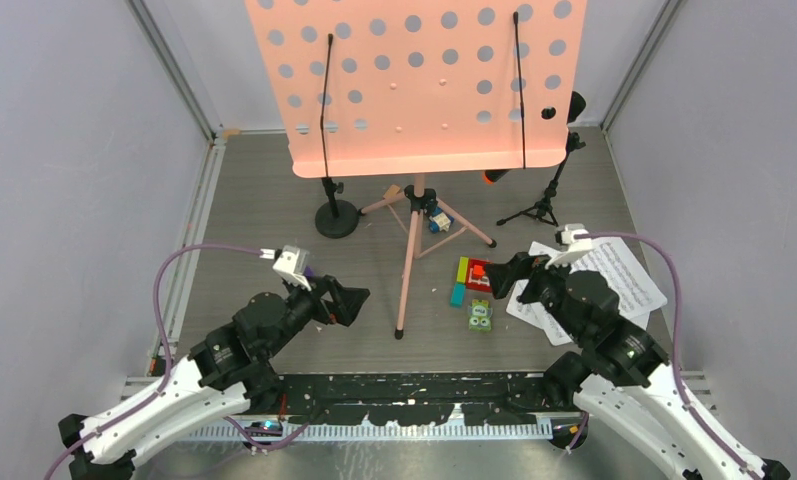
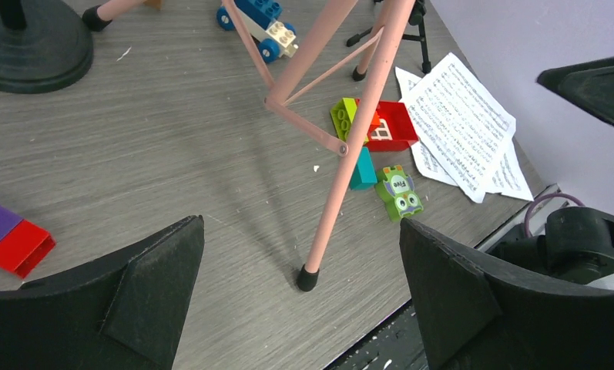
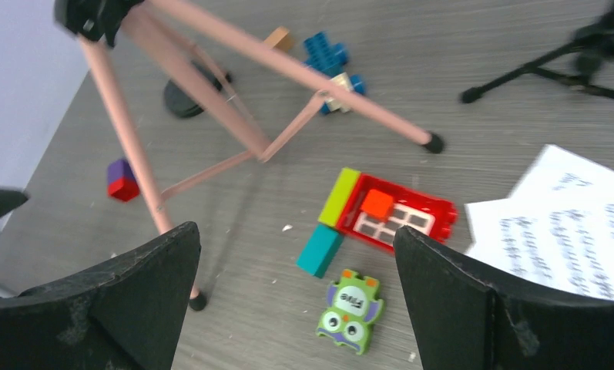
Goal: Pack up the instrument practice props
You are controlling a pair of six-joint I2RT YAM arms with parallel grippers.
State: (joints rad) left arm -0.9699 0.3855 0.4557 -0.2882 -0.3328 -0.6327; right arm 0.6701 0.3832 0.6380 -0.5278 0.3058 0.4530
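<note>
Left fingers (image 2: 134, 308) apart, empty, pink stand leg (image 2: 331, 208) in view between them; right fingers (image 3: 103, 308) apart, empty, green owl brick (image 3: 351, 310) between them, note sheets (image 3: 565, 231) ahead.

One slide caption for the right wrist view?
Open jaws above toy bricks, pink tripod legs and white note sheets.

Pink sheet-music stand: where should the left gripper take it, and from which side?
Probably the centre post just above the leg hub: a slim upright tube the open left gripper can span. Come from the near left, between the legs, jaws level.
</note>
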